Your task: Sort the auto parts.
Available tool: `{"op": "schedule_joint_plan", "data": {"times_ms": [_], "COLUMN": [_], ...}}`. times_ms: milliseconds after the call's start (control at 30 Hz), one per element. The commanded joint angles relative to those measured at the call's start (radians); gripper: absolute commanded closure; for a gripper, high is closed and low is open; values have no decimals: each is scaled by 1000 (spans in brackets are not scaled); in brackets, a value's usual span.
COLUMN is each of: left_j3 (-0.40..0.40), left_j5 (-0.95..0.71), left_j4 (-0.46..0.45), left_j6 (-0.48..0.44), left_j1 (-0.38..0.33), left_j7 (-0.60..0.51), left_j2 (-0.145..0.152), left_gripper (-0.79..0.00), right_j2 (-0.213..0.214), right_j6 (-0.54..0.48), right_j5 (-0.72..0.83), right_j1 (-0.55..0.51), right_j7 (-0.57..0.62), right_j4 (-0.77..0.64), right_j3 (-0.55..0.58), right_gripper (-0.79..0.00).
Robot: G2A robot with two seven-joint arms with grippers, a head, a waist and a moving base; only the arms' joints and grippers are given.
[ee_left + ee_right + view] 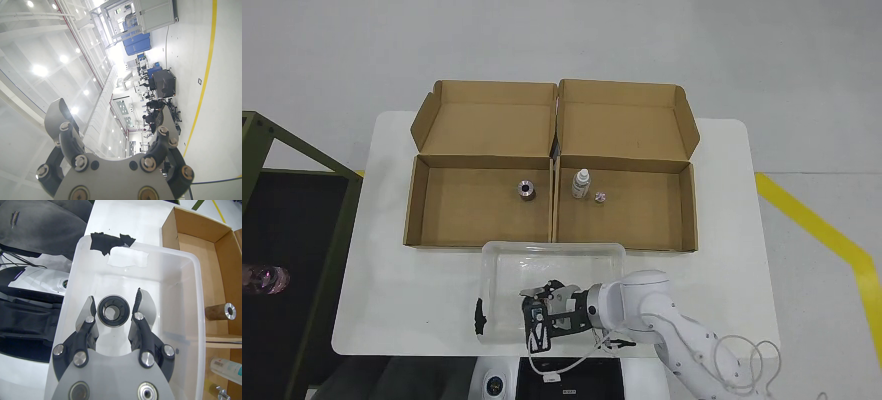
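A black ring-shaped part [113, 311] lies on the floor of the clear plastic bin [198, 294] at the table's front. My right gripper [115, 295] is above the bin and open, with the ring in view between its fingers. From above, the same gripper [542, 312] is over the front part of the bin [552, 248]. My left gripper [111, 108] is open with nothing between its fingers, and the hall ceiling lies behind it.
Two open cardboard boxes stand behind the bin. The left box [442, 200] holds a brown cylinder with a metal end [526, 188]. The right box [652, 205] holds a white bottle [582, 183] and a small metal part [600, 197]. Black tape [105, 242] sticks to the bin's rim.
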Motion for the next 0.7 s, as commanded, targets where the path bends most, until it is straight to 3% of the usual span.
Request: {"op": "schedule_joint_plan", "data": {"times_ms": [0,667], "left_j3": [0,0], "left_j5": [0,0], "left_j4": [0,0], "left_j6": [0,0], "left_j1": [0,0], "left_j7": [0,0], "left_j2": [0,0], "left_gripper": [-785,-785], "right_j2": [2,5], "right_j6": [2,30], "right_j5": [-3,-22], "right_j1": [2,64], "right_j7": [-1,-33], "right_j4": [5,95], "right_j3": [-1,-56], "right_gripper": [-480,-505]}}
